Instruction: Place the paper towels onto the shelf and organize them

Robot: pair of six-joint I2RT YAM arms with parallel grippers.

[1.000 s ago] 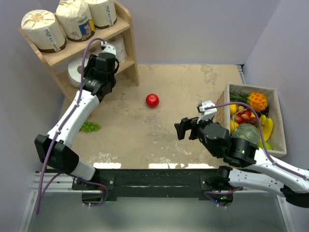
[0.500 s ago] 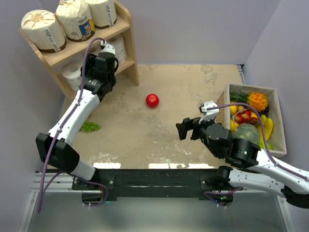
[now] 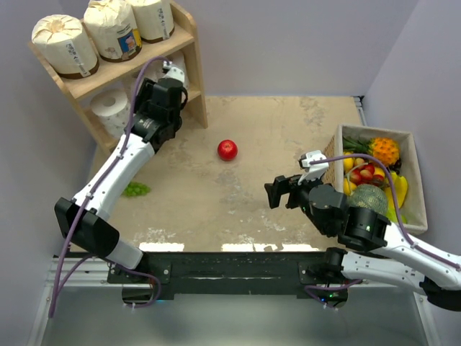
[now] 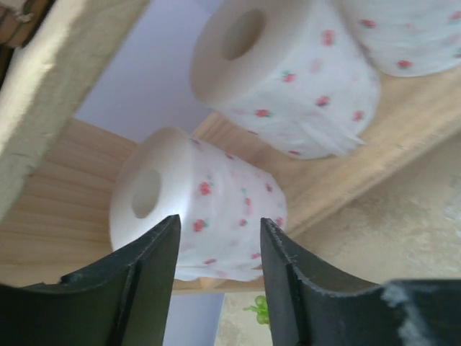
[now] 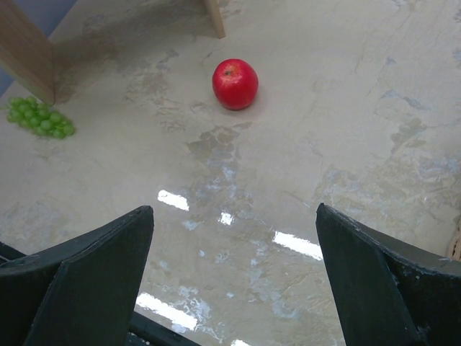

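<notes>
My L pincer is up at the shelf, at its lower tier. Fingers are part-way open, a moderate gap, nothing clamped. Thru the gap the wrist cam shows a bare white roll w/ small red dots, standing upright on the lower tier, core hole facing left in that view. Can't tell if my tips touch it or sit just short. Two more bare rolls stand on the same tier: one just beyond the first, the other cut off by the frame edge.

Top tier of the shelf carries three wrapped rolls in a row, standing upright.

R pincer is well away from the shelf, over bare desk, fingers spread wide, holding nothing, touching nothing.

Red apple sits on the desk near the shelf's right foot. Green grapes lie on the desk in front of the shelf, beside my L arm. Fruit box is on the desk's far side from the shelf.
</notes>
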